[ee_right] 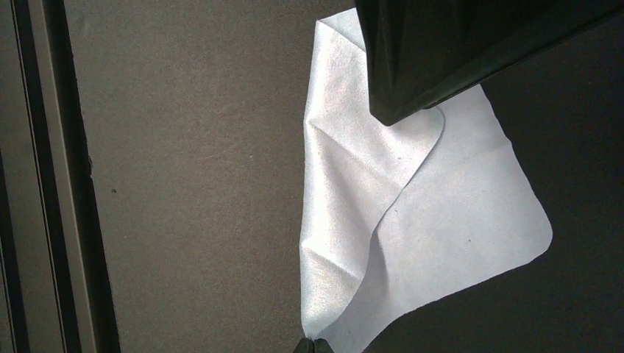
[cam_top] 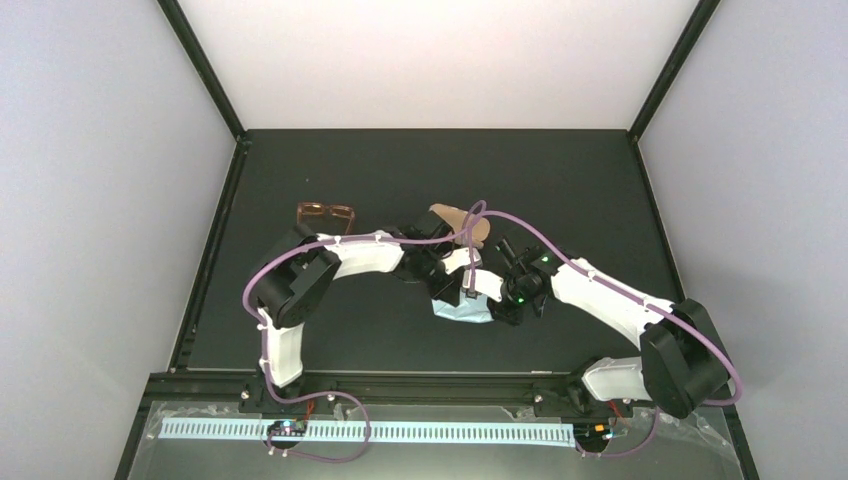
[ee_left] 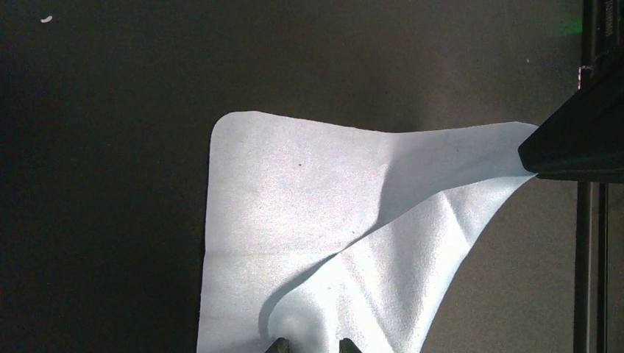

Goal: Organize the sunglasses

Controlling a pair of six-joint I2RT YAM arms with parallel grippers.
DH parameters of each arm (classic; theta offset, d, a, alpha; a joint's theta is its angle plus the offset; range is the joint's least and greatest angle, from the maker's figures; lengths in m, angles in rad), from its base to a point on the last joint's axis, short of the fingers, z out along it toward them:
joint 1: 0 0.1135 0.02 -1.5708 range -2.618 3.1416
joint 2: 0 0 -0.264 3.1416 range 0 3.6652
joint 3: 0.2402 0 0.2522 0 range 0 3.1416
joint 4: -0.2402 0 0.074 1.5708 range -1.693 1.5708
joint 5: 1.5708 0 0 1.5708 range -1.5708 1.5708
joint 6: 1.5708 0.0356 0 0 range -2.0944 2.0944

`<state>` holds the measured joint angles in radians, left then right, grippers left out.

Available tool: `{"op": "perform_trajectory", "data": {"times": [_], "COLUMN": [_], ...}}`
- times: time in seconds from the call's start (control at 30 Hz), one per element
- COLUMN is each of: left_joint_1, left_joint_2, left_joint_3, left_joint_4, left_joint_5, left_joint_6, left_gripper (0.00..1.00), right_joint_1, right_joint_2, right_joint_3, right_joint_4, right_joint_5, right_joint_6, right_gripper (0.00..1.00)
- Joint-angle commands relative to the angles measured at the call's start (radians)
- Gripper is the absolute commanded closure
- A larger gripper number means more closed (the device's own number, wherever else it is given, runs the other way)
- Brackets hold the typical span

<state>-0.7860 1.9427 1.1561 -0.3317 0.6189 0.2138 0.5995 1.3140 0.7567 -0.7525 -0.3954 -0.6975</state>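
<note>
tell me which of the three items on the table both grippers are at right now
The light-blue cloth: the left gripper is open at it and the right gripper pinches a corner. The sunglasses and brown case lie farther back, untouched.

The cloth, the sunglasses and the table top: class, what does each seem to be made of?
The cloth: likely soft microfibre, matte pale blue, folding in gentle creases. The sunglasses: probably translucent plastic, reddish-brown, light showing through the frame. The table top: dark and matte, maybe a felt-like or rubbery mat; the look leaves it open.
</note>
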Motion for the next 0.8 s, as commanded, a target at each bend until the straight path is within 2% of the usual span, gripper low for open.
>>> {"op": "perform_trajectory", "data": {"times": [0.0,0.3,0.43,0.77], "left_joint_1": [-0.038,-0.048,-0.048,-0.008], "left_joint_2": [0.000,-0.009,-0.021,-0.104], "left_joint_3": [-0.053,-0.058,-0.056,-0.059], "left_joint_4": [0.004,0.022,0.024,0.054], "left_joint_5": [-0.128,-0.126,-0.104,0.118], "left_joint_6": [-0.036,-0.059,-0.058,-0.029], "left_gripper": [0.84,0.98,0.98,0.99], "right_joint_1": [-0.004,-0.004,-0.004,-0.004], "right_joint_2": [-0.005,-0.007,-0.002,-0.030], "right_joint_3": [-0.005,-0.007,-0.001,0.015], "right_joint_4": [0.012,0.015,0.016,0.012], "right_joint_5": [0.013,0.021,0.021,0.019], "right_joint_6": [0.005,0.010,0.010,0.017], "right_gripper": [0.99,0.99,0.99,0.99]}}
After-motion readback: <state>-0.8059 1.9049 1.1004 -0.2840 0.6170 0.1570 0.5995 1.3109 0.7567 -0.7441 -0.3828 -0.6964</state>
